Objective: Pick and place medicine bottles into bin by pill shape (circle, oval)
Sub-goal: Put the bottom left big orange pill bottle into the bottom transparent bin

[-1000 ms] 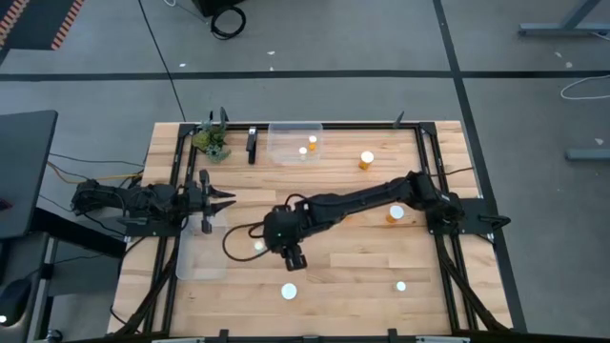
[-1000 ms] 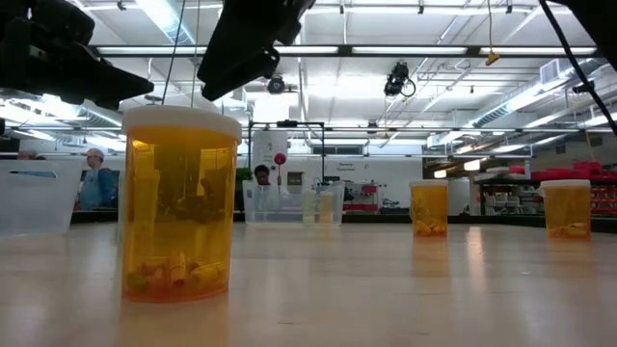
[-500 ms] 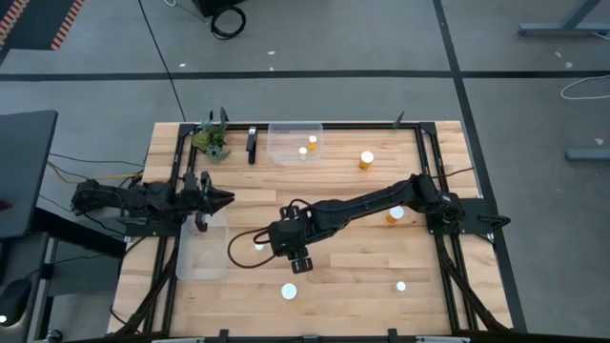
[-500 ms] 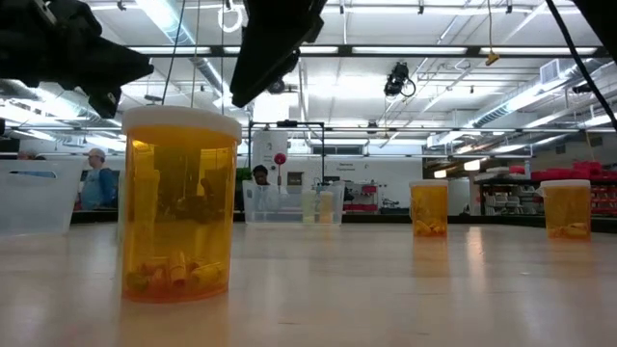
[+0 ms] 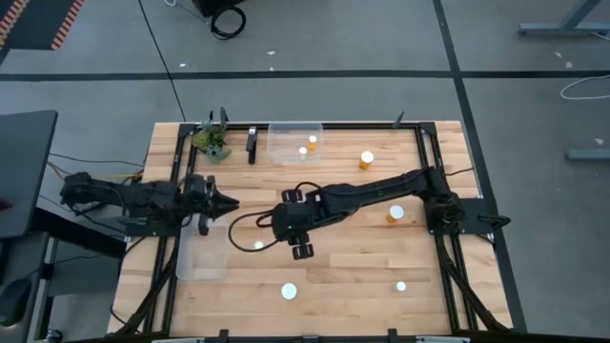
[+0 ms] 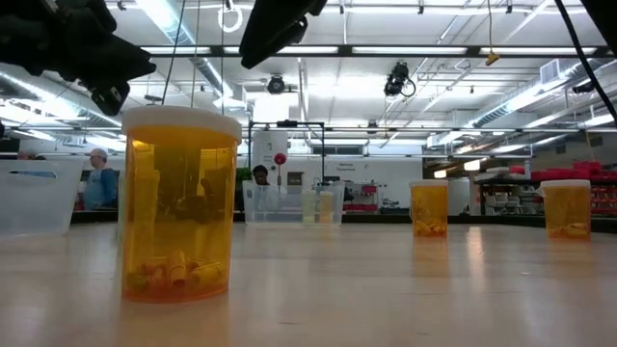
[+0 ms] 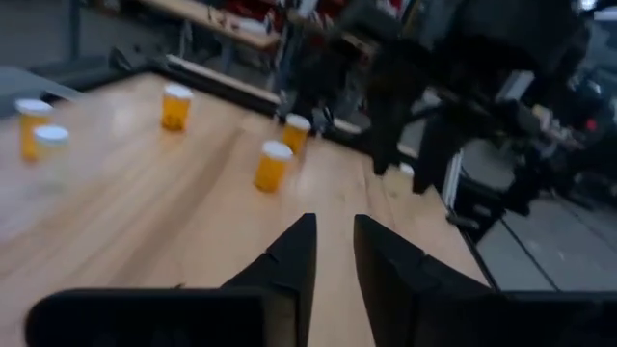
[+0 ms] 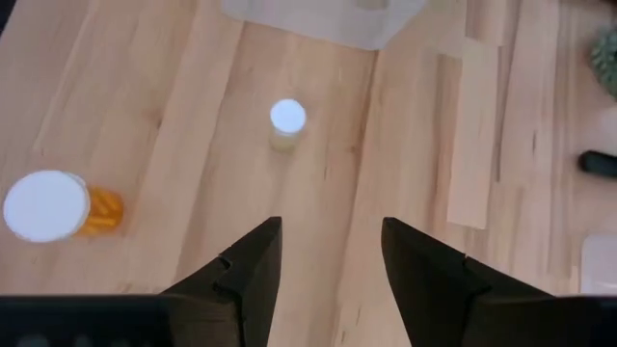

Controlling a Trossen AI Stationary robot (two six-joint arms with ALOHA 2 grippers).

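Observation:
Several amber medicine bottles with white caps stand on the wooden table. One bottle stands just left of my right gripper, which hangs open above the table with nothing between its fingers; the right wrist view shows that bottle ahead of it. Another bottle stands nearer the front edge and fills the low view. My left gripper hovers level over the far end of the left clear bin, its fingers a narrow gap apart and empty.
A second clear bin at the far edge holds two bottles. More bottles stand at the right, far right and near right. A small green plant and a black block sit at the far left.
My right gripper has risen and drawn slightly toward the table's far right, still open and empty. My left gripper has rolled about its own axis and lifted a little. No bottle has moved.

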